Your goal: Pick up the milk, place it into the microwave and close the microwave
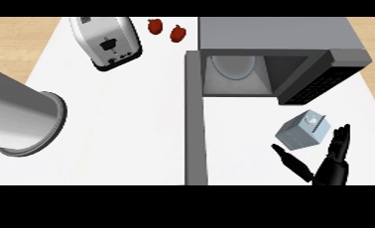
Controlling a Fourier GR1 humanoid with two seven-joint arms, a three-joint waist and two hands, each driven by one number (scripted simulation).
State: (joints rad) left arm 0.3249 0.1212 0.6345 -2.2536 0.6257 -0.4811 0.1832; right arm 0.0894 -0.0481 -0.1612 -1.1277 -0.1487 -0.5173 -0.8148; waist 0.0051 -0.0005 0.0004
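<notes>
Countertop [132, 123], white, seen from steeply above, with wooden flooring [21, 38] showing past its far left corner. At the left edge a large steel cylinder stands upright, its rimmed base on the counter. Farther back stands a chrome toaster [108, 41], set at a slant, its dark control face pointing toward the near side. Right of the toaster, two small red fruits [155, 26] sit close together by the counter's far edge; what kind they are cannot be made out.

Right of centre, the grey microwave [278, 33] stands with its door [193, 123] swung fully open, the door seen edge-on as a long grey strip running from the oven's left corner toward the near edge. Inside the lit cavity a pale round turntable plate [233, 66] is visible. The dark control panel [319, 85] runs along the oven's right front.

Near and right of the oven mouth, outside it, is the milk carton [300, 133], pale blue and tilted. The right hand [333, 165] comes up from the near right corner, released: its fingers [341, 140] straight beside the carton's right side, its thumb [291, 161] stretched out just near of the carton. Whether the hand actually touches the carton is hard to judge.
</notes>
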